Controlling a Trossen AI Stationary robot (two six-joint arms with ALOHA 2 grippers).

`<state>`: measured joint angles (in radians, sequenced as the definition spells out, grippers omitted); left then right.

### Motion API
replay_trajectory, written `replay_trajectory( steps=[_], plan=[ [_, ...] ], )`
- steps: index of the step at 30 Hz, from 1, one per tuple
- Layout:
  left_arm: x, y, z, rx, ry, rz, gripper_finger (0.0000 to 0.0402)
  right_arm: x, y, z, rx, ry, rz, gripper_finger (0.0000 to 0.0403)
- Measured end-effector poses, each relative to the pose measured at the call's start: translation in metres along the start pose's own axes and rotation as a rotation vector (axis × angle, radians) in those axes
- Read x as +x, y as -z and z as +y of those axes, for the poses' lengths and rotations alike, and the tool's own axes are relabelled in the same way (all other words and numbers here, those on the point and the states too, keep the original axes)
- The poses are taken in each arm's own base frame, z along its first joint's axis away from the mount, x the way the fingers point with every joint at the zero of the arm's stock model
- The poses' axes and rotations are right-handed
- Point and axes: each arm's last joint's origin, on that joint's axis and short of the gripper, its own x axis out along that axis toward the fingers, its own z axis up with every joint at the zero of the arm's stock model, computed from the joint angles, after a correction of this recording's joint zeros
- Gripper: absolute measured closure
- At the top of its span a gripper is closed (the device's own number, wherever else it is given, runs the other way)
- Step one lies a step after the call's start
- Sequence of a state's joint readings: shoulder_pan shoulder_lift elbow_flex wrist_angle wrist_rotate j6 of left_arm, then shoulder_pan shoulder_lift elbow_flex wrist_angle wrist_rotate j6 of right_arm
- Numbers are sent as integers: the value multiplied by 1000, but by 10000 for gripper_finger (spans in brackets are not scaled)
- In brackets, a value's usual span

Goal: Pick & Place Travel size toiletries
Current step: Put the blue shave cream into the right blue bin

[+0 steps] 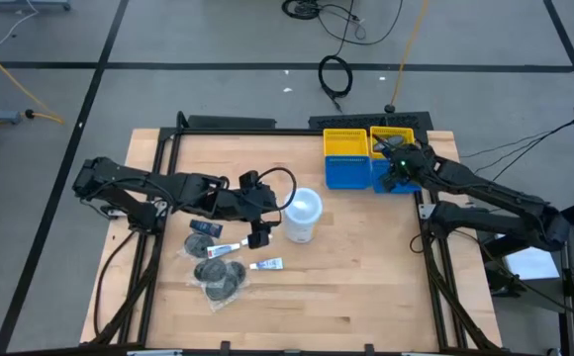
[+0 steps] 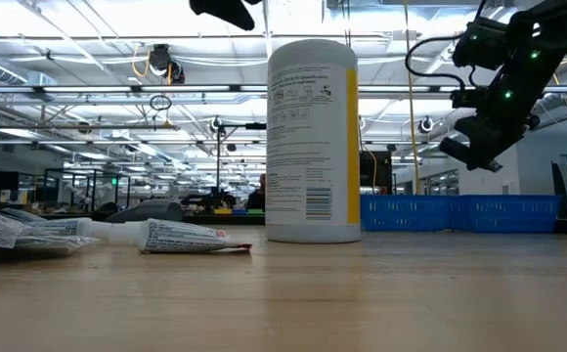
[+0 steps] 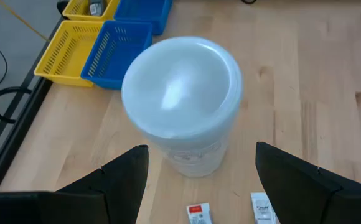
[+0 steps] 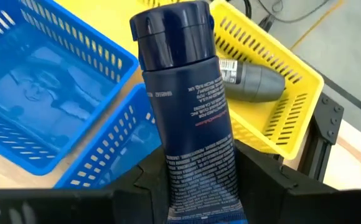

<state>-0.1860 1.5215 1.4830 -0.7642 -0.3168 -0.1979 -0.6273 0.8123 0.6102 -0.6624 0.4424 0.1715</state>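
Gleaming navy tube [image 4: 190, 118], flip cap, white print.

a wooden table [image 1: 366, 287] carries a white tub [image 1: 303, 217] with a pale lid, standing upright near the middle. in the low view the tub [image 2: 312, 142] shows printed text, a barcode and a yellow stripe down one side. at the far edge of the table sit plastic bins close together: two yellow bins [image 1: 346, 142] [image 1: 392, 139] on the far side and two blue bins [image 1: 347, 172] [image 1: 391, 178] on the near side. beyond the table, black cables [image 1: 334, 74] lie coiled on the grey floor [image 1: 218, 89], which is crossed by dark lines.
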Motion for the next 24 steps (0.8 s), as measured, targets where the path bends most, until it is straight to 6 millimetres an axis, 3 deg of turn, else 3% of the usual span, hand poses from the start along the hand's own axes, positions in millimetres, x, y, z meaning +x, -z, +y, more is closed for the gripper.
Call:
replay_trajectory(
  steps=[18,24],
  plan=[
    [0,0,0,-2,-1,4,117,27,1,8,-55,38,155,260],
    [0,0,0,-1,-1,4,117,27,2,9,-58,38,160,233]
  ],
)
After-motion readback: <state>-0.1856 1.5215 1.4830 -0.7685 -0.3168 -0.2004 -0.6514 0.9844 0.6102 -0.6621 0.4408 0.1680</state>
